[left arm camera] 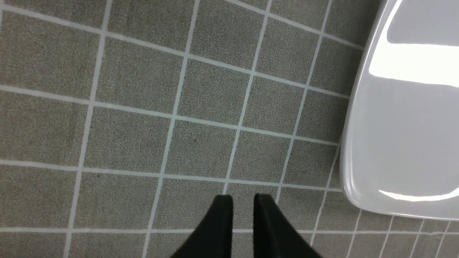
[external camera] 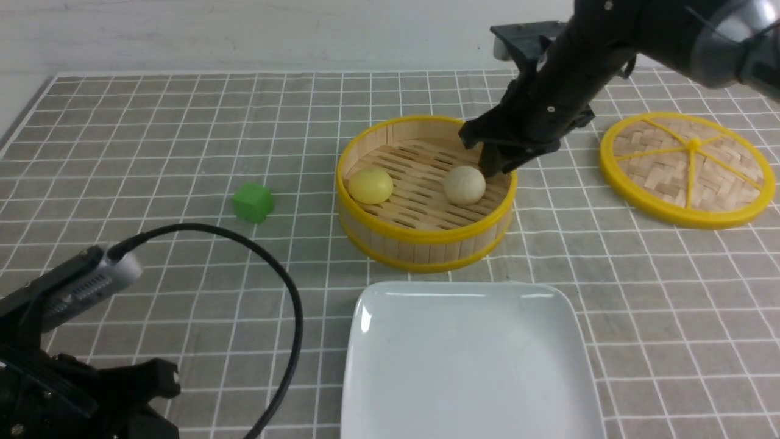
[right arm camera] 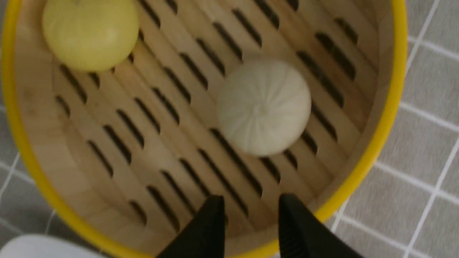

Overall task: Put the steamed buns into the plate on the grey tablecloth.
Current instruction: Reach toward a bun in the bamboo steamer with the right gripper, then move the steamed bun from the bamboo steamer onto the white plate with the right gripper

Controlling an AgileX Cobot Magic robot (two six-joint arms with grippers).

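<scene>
Our left jaws, almost pressed together and empty, hang over the grey tablecloth (left arm camera: 143,125), well apart from the bamboo basket (external camera: 426,244). Inside it the pale yellow bun (external camera: 370,186) sits left and the cream bun (external camera: 464,185) right. Our right jaws, part spread and empty, hover just far-right of the cream bun. It is round with its pleats up, so it has no long axis. The white plate (external camera: 469,366) waits nearer.

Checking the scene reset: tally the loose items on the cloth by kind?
steamed buns: 2
bamboo basket: 1
woven lid: 1
green cube: 1
plate: 1
Total: 6
</scene>
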